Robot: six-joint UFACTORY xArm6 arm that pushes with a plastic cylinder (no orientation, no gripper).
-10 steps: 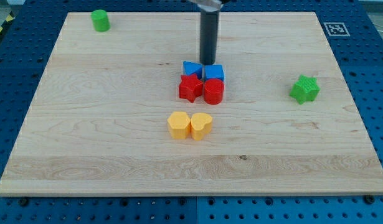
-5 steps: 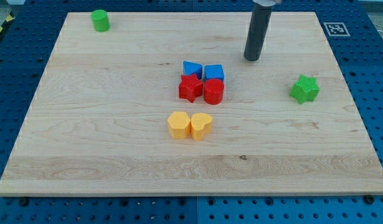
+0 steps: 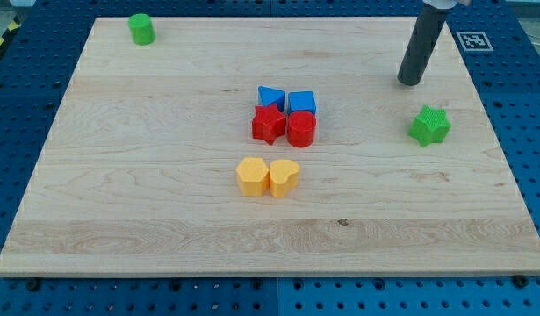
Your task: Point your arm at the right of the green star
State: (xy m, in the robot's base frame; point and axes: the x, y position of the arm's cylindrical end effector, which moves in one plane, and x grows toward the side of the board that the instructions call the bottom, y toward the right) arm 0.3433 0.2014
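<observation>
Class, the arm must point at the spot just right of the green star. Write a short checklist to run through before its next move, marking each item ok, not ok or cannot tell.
1. My tip shows fully: ok.
2. Green star sits flat on the board, untouched: ok.
3. Tip already right of the star: not ok; it stands toward the view's top, slightly to the star's left.
4. Board right of the star is bare: ok.
5. Tip is apart from the star: ok.
6. Centre cluster, nearest the blue cube, lies off the path: ok.

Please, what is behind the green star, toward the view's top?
Behind the green star stands my tip, slightly to the view's left and apart from the star. Bare wooden board lies between them. The board directly under the star is covered.
</observation>
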